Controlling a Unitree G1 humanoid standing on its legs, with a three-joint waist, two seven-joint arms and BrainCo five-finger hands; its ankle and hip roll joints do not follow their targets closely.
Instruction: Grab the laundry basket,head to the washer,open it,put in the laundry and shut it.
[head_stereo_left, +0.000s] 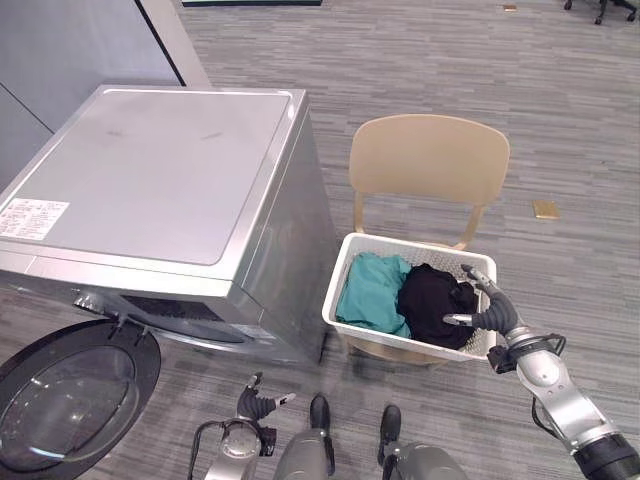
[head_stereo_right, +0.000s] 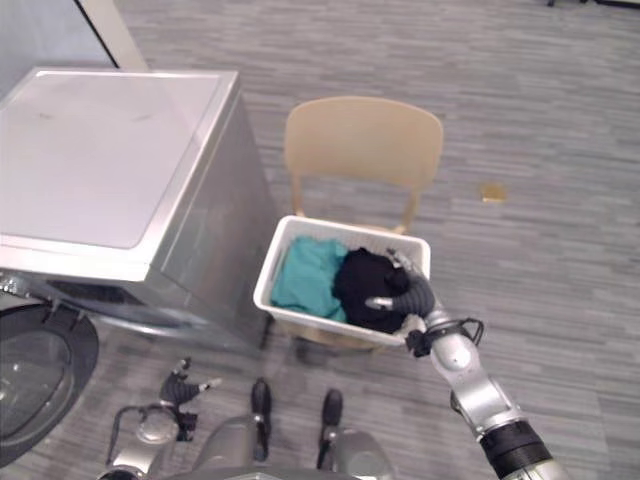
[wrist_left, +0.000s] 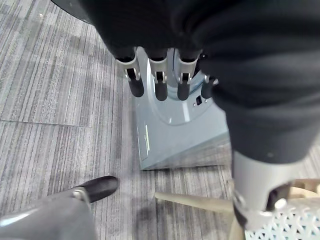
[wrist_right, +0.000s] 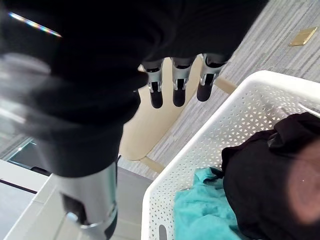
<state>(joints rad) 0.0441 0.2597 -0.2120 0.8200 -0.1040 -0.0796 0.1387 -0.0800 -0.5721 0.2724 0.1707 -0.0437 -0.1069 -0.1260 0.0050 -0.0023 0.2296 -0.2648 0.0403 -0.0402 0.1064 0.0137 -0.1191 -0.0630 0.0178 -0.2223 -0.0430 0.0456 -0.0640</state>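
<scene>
Fingers (wrist_right: 174, 90) of right hand (head_stereo_left: 490, 312) straight and spread, holding nothing, hovering over the black cloth (head_stereo_left: 433, 303) in the basket (head_stereo_left: 352, 262), which sits on the chair (head_stereo_left: 428, 160) beside the washer (head_stereo_left: 150, 180). Left hand (head_stereo_left: 254, 404) hangs low near the washer's open door (head_stereo_left: 70, 385), fingers relaxed, empty. Right wrist view adds teal cloth (wrist_right: 205, 210) beside the black one.

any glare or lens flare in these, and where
Right wrist view: a thin rainbow flare streak crosses the dark cover of the right hand, and a pale reddish haze lies over the black garment in the basket. Left eye view: the washer top has a soft, even sheen with no hard glare, and its open door glass reflects dimly.
</scene>
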